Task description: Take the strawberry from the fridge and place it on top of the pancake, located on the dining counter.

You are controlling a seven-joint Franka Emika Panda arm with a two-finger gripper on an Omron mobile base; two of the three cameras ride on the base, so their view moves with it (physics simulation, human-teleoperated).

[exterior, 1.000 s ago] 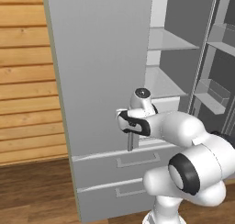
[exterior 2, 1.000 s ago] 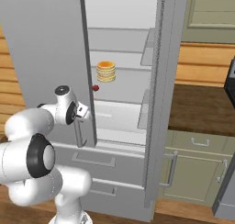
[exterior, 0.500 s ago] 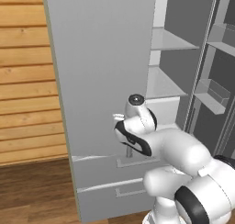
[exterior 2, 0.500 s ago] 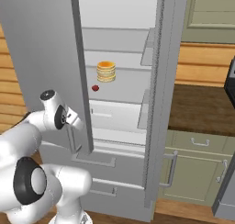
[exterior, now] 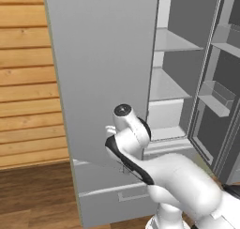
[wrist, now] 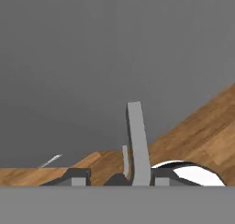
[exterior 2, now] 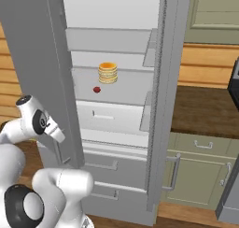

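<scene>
The tool's open fingers stand either side of the upright handle point(wrist: 137, 145) of the fridge point(exterior 2: 116, 17); the roundish strawberry point(exterior 2: 96, 89) shows no long axis.

I can read no text, label, brand, number or sign on anything in front of me in these pictures.

Horizontal wood-plank wall point(exterior: 23, 78), dark wooden floor point(exterior: 35, 195), sage-green cabinets point(exterior 2: 198, 175) under a brown worktop point(exterior 2: 205, 110).

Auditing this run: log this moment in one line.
phase: opening fridge | gripper: open around door handle | strawberry: on shelf, untouched
</scene>
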